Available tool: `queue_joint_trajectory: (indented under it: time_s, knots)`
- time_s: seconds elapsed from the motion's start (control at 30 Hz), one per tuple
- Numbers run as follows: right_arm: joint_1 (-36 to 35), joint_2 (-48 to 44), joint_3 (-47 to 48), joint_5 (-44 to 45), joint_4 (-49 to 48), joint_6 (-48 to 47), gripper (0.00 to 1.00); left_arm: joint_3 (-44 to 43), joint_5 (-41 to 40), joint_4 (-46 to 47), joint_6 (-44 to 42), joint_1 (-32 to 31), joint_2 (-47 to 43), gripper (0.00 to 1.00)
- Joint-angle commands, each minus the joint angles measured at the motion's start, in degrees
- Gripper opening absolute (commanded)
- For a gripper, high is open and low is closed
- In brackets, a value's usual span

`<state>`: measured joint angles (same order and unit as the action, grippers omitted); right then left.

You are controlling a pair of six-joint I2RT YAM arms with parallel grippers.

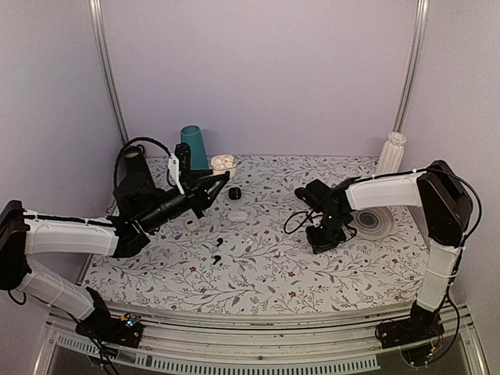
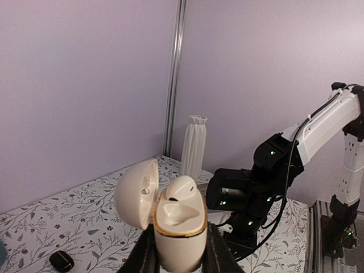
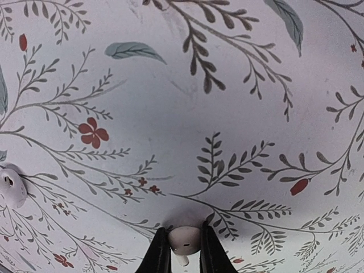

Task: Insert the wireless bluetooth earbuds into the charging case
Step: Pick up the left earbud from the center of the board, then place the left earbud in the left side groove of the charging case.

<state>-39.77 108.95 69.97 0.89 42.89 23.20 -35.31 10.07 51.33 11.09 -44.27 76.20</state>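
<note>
1. Fingers (image 2: 145, 256) of my left gripper (image 2: 179, 253) are clamped tight on the charging case (image 2: 177, 224), which stands upright. Its base is hidden between them and cut off below.
2. Its lid (image 2: 136, 193) hangs open to the left. One earbud (image 2: 181, 190) sits in a hollow.
3. My right gripper (image 3: 185, 250), close over the table (image 3: 170, 102), pinches a second earbud (image 3: 185, 239). Only the fingertips show, and I cannot tell whether it touches the table.
4. Left of that, a white rounded piece (image 3: 10, 187) is cut by the edge and I cannot tell what it is.
5. Beyond the case stand a white vase (image 2: 194, 145) and a small black case (image 2: 61, 260).
</note>
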Motion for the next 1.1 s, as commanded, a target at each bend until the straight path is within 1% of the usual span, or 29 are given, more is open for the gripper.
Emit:
queue_joint_trajectory:
  time_s: [0.0,0.27,0.47,0.73,0.87,1.07]
  knots:
    - [-0.41,0.85,-1.69,-0.97,-2.04,0.79,0.08,-1.03,0.35,1.23,-0.8,-0.4,0.35,0.0]
    - [-0.4,0.04,-1.16,-0.89,-3.03,1.12,0.08,-0.99,0.1,1.66,-0.9,-0.32,1.29,0.0]
    - [-0.44,-3.58,-1.16,-0.19,-5.86,2.32,0.08,-1.01,0.31,2.7,-0.36,0.08,2.29,0.0]
    - [-0.41,-12.27,-1.87,1.23,-12.45,3.94,0.07,-1.04,3.23,6.69,-0.29,0.29,4.56,0.0]
    - [-0.42,-17.56,-3.06,0.78,-17.97,3.96,0.07,-1.57,4.78,8.76,-1.04,0.44,5.82,0.0]
    - [-1.0,-25.06,-4.94,-0.73,-26.98,3.96,0.07,-3.44,6.95,9.53,-1.94,0.85,8.13,0.0]
